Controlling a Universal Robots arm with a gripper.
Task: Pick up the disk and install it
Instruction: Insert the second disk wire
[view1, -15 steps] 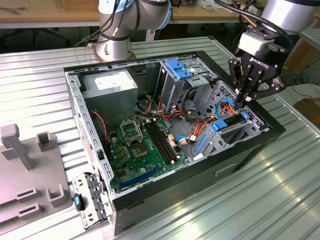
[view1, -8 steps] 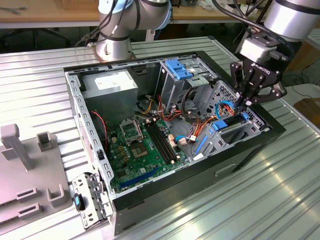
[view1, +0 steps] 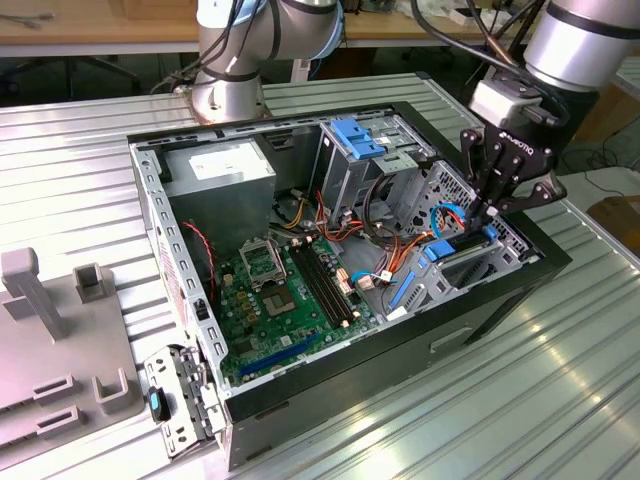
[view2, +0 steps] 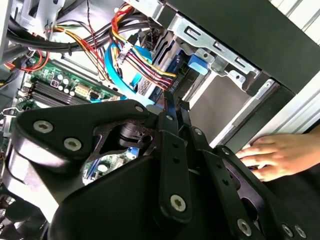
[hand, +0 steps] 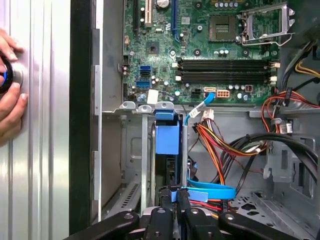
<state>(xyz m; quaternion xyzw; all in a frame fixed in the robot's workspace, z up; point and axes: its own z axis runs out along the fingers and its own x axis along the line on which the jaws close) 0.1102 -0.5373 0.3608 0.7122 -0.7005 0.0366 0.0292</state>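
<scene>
The gripper (hand: 175, 196), its fingers pinched together, rests on the dark middle of the disk (hand: 166, 139) standing on edge in the drive bay at the front corner of the open computer case (view1: 150, 220). By my judgement the pick is done and the seating is under way. Beyond lie the motherboard (view1: 275, 300), the ribbed metal table (view1: 480, 400), and a wooden bench (view1: 90, 25); a person's hand (view2: 272, 155) rests beside the case.

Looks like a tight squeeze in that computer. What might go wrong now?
The hand sits closed at the disk standing in its slot, so a slight tilt could jam it. Loose cables lie right beside and might snag. A person's hand rests by the case, near the arm.
</scene>
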